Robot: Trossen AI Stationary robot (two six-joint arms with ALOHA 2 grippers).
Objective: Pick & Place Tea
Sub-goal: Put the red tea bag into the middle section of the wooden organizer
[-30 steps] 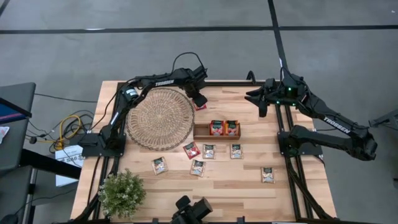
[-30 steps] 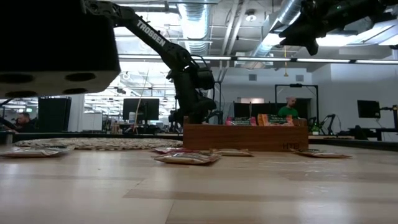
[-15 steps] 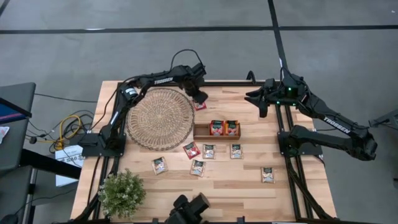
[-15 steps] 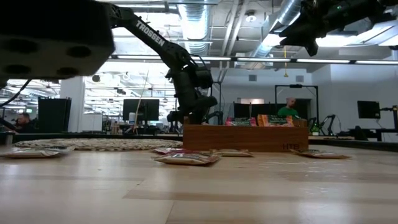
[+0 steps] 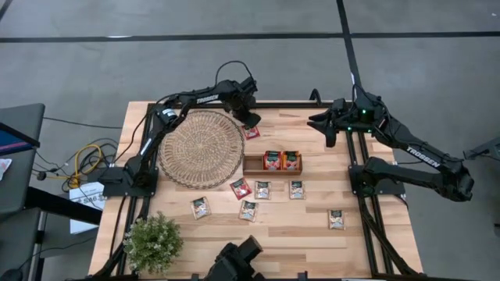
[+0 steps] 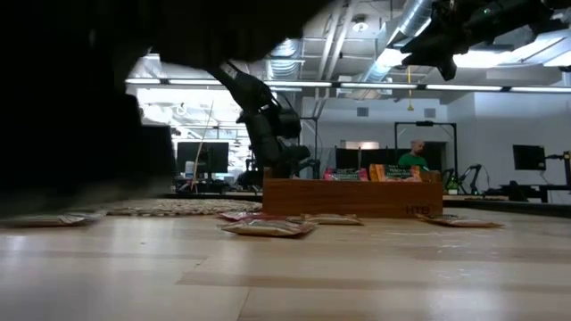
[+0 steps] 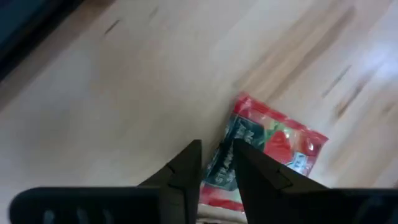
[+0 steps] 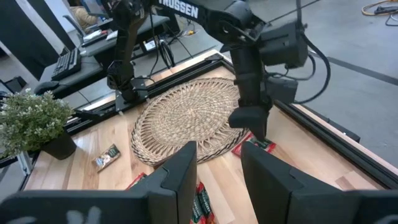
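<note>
A wooden bench (image 5: 312,226) seen from above carries nine tea sachets in all. Two red ones (image 5: 281,160) stand side by side in a long wooden tray (image 5: 254,165) near the middle of the bench. One red sachet (image 5: 251,132) lies flat near the far edge, just beside the rim of a large round woven mat (image 5: 201,147) that fills the far left part. Six more lie loose toward the near edge: one red sachet (image 5: 241,188) and five pale ones (image 5: 262,190), the last of them alone toward the right edge. One small potted plant (image 5: 153,242) sits at the near left corner.

The left gripper (image 7: 216,163) hovers directly over the red sachet by the far edge, its two fingers (image 7: 186,171) a narrow gap apart and holding nothing. The right gripper (image 8: 219,163) hangs in the air above the far right part of the bench, fingers parted and empty
</note>
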